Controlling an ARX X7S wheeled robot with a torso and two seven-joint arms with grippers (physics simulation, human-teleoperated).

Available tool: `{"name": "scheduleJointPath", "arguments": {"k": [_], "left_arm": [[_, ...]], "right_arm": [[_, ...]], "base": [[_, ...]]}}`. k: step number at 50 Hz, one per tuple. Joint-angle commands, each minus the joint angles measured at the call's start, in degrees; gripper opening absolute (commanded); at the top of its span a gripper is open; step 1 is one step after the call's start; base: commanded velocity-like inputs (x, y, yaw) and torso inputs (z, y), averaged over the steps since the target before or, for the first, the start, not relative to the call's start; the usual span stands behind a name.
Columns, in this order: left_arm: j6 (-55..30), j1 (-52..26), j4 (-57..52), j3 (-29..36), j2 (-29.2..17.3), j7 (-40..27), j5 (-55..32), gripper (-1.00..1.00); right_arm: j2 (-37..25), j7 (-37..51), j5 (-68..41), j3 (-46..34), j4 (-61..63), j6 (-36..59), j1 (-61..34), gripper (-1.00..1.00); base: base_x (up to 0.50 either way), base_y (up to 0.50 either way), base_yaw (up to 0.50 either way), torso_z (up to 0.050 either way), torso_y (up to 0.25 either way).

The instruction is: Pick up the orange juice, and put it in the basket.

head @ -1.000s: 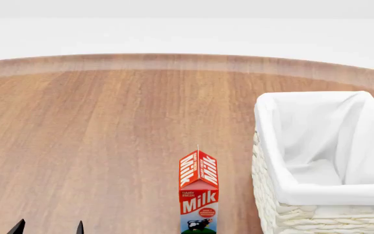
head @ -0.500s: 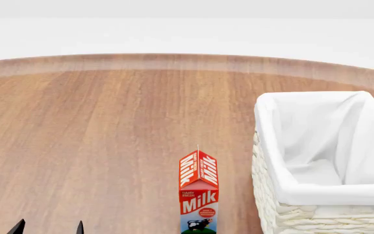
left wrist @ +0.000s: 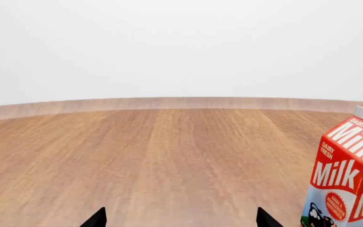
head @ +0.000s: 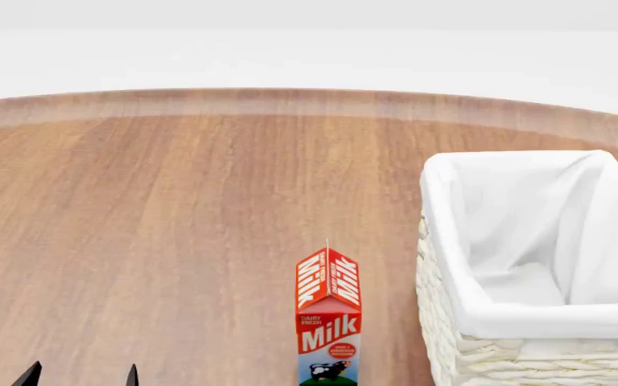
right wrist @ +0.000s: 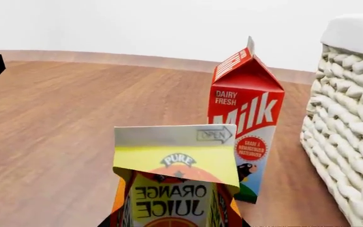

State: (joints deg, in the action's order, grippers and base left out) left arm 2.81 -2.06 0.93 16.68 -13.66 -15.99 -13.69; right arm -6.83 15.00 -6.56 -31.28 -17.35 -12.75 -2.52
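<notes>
Right now the tall yellow-and-orange gable-topped orange juice carton point(right wrist: 176, 182) is showing only in the right wrist view, filling the foreground close to the camera, with its printed label reading mirrored and its folded top ridge facing the lens. It is sitting outside the head view altogether. The right gripper itself is hardly showing, only dark slivers at the carton's lower edges, so I cannot tell whether its jaws are open, closed, or pressing on the carton.

Judging by its look, the carton is going to handle as a stiff, light cardboard box with smooth printed faces, somewhat slippery and liable to dent under a hard squeeze. The flat side panels below the gable are looking like the place to take hold, not the sloped top.

Just beyond it, the red-and-white upright milk carton point(right wrist: 246, 127) is standing on the round brown wooden table point(head: 158, 241), apart from the juice. Beside that, the large cream-white woven wicker basket point(head: 502, 354) with its white cloth liner is waiting, empty as far as can be seen. The left gripper point(left wrist: 177, 218) is hovering low with its two black fingertips point(left wrist: 96, 219) spread wide, holding nothing.
</notes>
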Motion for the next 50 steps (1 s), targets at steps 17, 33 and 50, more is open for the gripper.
{"name": "scheduleJointPath", "arguments": {"k": [17, 33, 50], "left_arm": [[0.2, -0.2, 0.1, 0.6, -0.5, -0.6, -0.5, 1.0], [0.3, -0.2, 0.1, 1.0, -0.7, -0.9, -0.7, 1.0], [0.4, -0.3, 0.1, 1.3, -1.0, -1.2, -1.0, 1.0]], "right_arm": [[-2.8, 2.0, -0.1, -0.7, 11.6, 5.2, 2.3, -1.0], [-5.1, 3.4, 0.0, -1.2, 21.7, 9.4, 4.1, -1.0], [-6.6, 4.5, 0.0, -1.7, 27.9, 11.6, 5.2, -1.0]], "base": [[0.0, 0.0, 0.0, 0.0, 0.0], [0.0, 0.0, 0.0, 0.0, 0.001], [0.0, 0.0, 0.0, 0.0, 0.001]]}}
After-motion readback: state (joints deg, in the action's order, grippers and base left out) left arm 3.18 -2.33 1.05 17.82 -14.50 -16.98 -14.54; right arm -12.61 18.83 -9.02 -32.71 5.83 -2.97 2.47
